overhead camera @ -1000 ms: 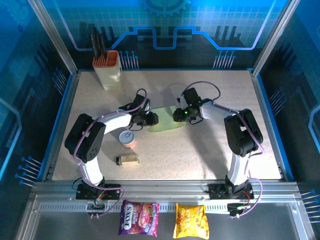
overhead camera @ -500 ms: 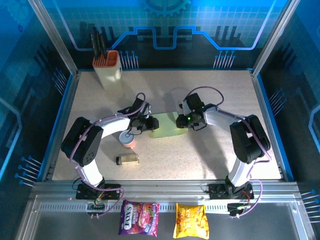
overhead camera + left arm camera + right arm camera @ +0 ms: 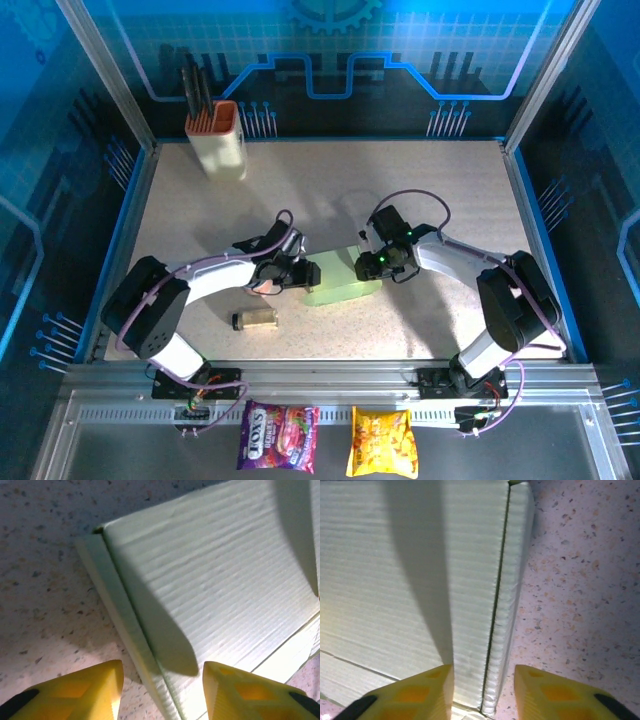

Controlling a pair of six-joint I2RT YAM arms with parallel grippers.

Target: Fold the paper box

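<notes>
Near the middle of the table (image 3: 450,190), slightly toward the near edge, the paper box (image 3: 340,291) is found lying as a pale green, shallow, rectangular piece with its long side running left to right. It is flanked by both arms.

- Left gripper (image 3: 300,272): set at the box's left end. From the left wrist camera its yellow fingers (image 3: 95,687) are seen spread, with the narrow folded side flap of the box passing between them. No pinch on the card is seen.
- Right gripper (image 3: 370,265): set at the box's right end. From the right wrist camera its yellow fingers (image 3: 420,690) are likewise spread and straddle the folded right edge. The crease line is seen running up between them.
- Ribbed card and a fold line along the near edge are noted on the top panel.

Other items:
- cream knife holder (image 3: 222,145), upright, far left corner
- small can (image 3: 263,287), just left of the left gripper, partly hidden
- small jar (image 3: 256,319), on its side, nearer
</notes>
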